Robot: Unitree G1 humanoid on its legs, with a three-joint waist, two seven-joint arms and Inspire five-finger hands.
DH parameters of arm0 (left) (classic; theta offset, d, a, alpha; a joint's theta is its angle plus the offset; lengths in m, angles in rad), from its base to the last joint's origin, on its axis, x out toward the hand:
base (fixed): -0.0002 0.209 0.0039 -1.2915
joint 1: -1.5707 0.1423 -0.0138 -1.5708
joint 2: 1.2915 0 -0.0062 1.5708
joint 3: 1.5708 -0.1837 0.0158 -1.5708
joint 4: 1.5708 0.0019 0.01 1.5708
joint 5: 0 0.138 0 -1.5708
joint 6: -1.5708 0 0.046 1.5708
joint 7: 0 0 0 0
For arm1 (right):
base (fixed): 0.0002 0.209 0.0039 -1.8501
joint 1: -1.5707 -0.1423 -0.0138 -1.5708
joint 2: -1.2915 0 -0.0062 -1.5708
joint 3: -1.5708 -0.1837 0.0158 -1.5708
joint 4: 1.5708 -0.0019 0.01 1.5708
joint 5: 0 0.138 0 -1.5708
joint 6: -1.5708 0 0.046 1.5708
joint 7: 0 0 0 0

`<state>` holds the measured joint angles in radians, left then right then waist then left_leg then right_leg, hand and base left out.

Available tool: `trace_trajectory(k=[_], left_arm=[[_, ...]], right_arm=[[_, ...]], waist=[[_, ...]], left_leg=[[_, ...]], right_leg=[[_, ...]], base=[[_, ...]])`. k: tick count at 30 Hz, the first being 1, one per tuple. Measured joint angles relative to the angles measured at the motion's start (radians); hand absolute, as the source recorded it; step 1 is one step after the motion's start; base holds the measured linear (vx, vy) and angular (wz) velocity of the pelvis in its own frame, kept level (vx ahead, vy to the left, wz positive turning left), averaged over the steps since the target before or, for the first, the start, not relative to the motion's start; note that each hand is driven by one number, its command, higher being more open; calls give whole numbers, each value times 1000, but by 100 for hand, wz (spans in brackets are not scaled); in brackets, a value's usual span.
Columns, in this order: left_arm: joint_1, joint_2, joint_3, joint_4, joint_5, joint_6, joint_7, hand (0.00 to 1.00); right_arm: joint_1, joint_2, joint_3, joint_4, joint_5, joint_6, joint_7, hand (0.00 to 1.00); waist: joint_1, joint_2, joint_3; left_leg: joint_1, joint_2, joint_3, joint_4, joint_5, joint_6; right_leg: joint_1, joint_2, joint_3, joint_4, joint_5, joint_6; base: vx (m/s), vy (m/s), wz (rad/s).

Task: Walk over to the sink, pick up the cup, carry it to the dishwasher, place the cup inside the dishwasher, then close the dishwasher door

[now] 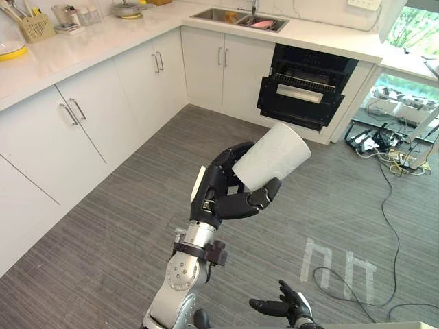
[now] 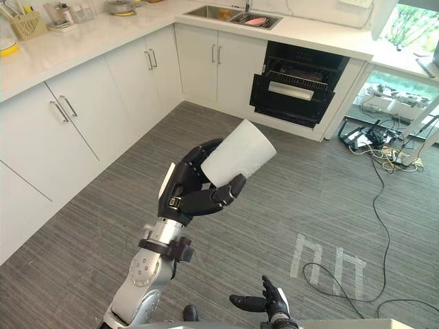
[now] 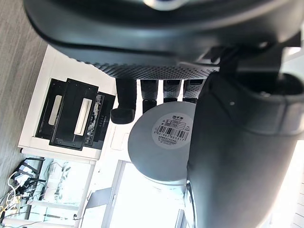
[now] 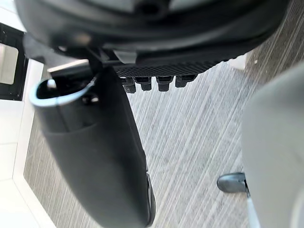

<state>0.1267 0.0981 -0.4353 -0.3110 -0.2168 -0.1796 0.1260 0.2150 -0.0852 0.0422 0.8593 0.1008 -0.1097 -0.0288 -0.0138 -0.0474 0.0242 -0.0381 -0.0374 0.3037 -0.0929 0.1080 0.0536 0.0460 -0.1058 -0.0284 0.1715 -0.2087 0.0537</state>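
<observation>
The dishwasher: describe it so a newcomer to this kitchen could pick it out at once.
Follow the white L-shaped counter to the sink at the far side. Just right of the cabinet doors under that sink sits the dishwasher. It is the one black unit in a run of white fronts, its door tilted open.

The grey plank floor [image 1: 103,247] spread beneath the left hand [image 1: 218,193]. White tape marks [image 1: 339,266] lay on it to the hand's right, nearer the robot, and a tangle of cables [image 1: 384,145] lay farther right and beyond. Left of and beyond the hand ran a white countertop [image 1: 89,48], bearing a yellow basket [image 1: 36,27], a pot [image 1: 127,9] and the sunken sink [image 1: 212,15].
</observation>
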Motion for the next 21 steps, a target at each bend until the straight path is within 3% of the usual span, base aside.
trace_trajectory(k=[5, 6, 21], left_arm=[[33, 1, 46, 38, 0, 0, 1, 0], [73, 20, 114, 53, 0, 0, 5, 0], [112, -1, 115, 117, -21, 2, 0, 0]], right_arm=[[-15, 1, -29, 21, -5, 0, -11, 100], [-58, 6, -38, 40, -7, 0, -18, 100], [-59, 8, -76, 92, -5, 16, -32, 100]], waist=[[-3, 12, -5], [-5, 21, 31], [16, 23, 30]], left_leg=[[5, 7, -11, -1, 14, 2], [15, 3, -36, -2, 7, -9], [24, 2, -55, -1, 12, -9]], right_leg=[[9, 8, -12, -3, 0, -2], [52, 8, -37, -52, 1, -2], [86, 8, -70, -82, 14, 0]], base=[[-33, -54, 5], [0, 0, 0], [-6, -9, 4]])
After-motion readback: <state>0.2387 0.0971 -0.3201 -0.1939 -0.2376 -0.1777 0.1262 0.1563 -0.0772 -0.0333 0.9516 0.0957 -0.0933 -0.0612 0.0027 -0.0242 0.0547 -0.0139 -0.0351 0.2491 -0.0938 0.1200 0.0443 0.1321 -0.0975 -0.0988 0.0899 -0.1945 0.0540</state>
